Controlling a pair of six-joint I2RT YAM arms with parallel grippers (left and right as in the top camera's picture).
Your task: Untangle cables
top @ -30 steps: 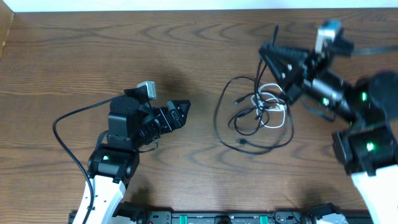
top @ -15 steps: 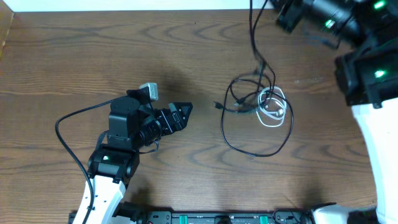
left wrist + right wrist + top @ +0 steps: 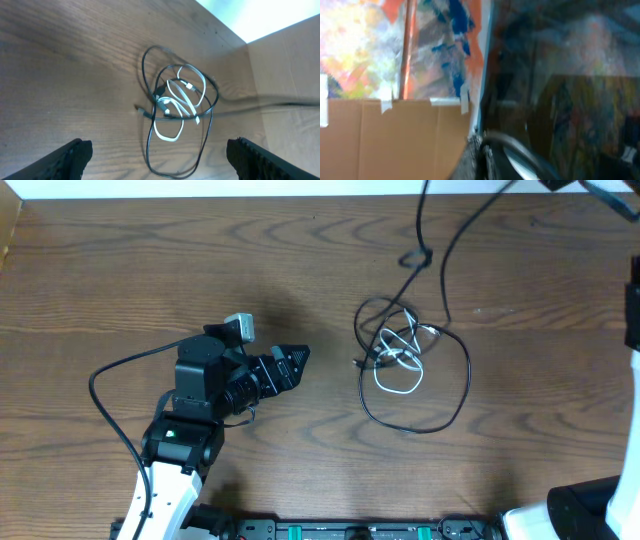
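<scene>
The left gripper (image 3: 292, 363) is seen released: in the left wrist view its fingers (image 3: 75, 156) stand wide apart at the lower corners, with nothing between them and nothing touched. It is pointed right, towards the cables (image 3: 405, 360), and is held well apart from them.

The right gripper is not shown in the overhead view. It is clenched, but what it grips cannot be told; the right wrist view is blurred and gives only a cardboard panel (image 3: 395, 135), a coloured wall and dark shapes.

The cables are found on the wooden table (image 3: 150, 260), right of centre. The white cable (image 3: 396, 376) is coiled in small loops at the middle of the tangle. The black cables (image 3: 463, 380) are laid round it in one wide loop, bulging near and right. Two black strands are drawn from the tangle towards the far edge and pass out of the overhead frame, so the long axis runs near to far. A small black plug (image 3: 358, 362) is pointed left.

A taut strand leading off to the right, past a cardboard wall (image 3: 290, 65), is shown in the left wrist view.
</scene>
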